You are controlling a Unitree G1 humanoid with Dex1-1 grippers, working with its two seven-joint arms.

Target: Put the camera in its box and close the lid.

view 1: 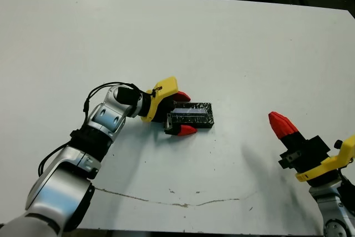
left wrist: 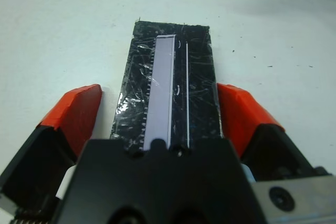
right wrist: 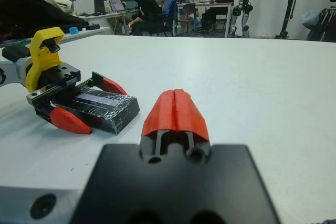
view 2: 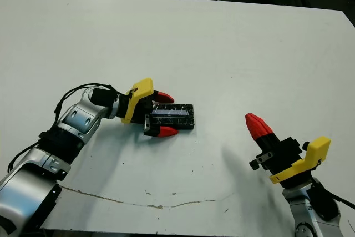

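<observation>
We are straddling the closed box [view 1: 191,115], its lid [left wrist: 168,85] on, near table centre with our left gripper [view 1: 181,114] spread wide, gripping nothing, so releasing and withdrawing toward eight o'clock comes next; our right gripper [right wrist: 175,109], pinched empty, is idling at four o'clock.

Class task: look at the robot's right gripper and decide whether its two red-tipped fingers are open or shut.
Shut. In the right wrist view, the right gripper's two red fingers press together with no gap, holding nothing, above the white table.

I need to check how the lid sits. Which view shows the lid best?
The left wrist view: the lid fills the frame between the left gripper's open fingers. The head views show it small; the right wrist view shows it side-on, partly behind that gripper.
</observation>
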